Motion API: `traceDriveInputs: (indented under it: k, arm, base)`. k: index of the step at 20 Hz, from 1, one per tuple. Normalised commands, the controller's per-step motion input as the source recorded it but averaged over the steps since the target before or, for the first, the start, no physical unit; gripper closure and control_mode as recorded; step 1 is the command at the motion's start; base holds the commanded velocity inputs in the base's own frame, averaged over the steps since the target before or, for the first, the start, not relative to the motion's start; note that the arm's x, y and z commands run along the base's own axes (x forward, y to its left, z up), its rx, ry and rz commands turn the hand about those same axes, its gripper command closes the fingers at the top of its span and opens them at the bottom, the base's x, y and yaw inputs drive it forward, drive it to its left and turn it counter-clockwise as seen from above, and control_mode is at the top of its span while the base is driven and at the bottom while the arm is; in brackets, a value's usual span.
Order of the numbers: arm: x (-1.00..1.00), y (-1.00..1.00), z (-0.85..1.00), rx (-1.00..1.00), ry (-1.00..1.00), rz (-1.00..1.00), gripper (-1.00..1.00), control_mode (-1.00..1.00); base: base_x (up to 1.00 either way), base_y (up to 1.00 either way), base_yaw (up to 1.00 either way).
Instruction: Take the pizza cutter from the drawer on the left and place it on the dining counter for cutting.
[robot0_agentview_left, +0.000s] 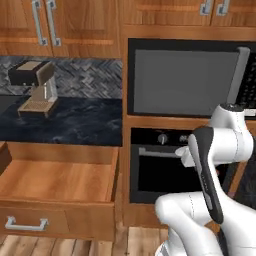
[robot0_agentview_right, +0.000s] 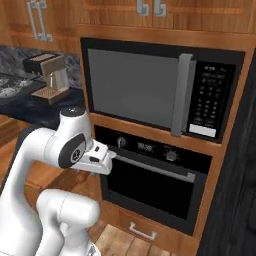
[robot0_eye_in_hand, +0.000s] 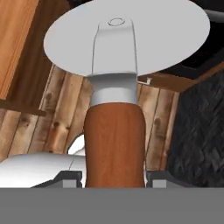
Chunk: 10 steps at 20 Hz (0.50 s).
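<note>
Claw clamped on the pizza cutter's brown wooden handle — steel wheel up — while the drawer stands pulled open.

You face warm brown wooden cabinets above a grey herringbone backsplash, a black built-in microwave over a black oven, and pale plank flooring.

The short black counter holds a coffee machine near its back edge, and the open drawer below looks bare.
</note>
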Motion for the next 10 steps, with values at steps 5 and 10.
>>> traceDriveInputs:
  k: [5,10]
  arm:
    - [0.00,0.00,0.00,0.00,0.00,0.00,1.00,1.00]
    - [0.00,0.00,0.00,0.00,0.00,0.00,1.00,1.00]
  base:
    - [-0.21,0.23,1.00]
    - [-0.11,0.35,1.00]
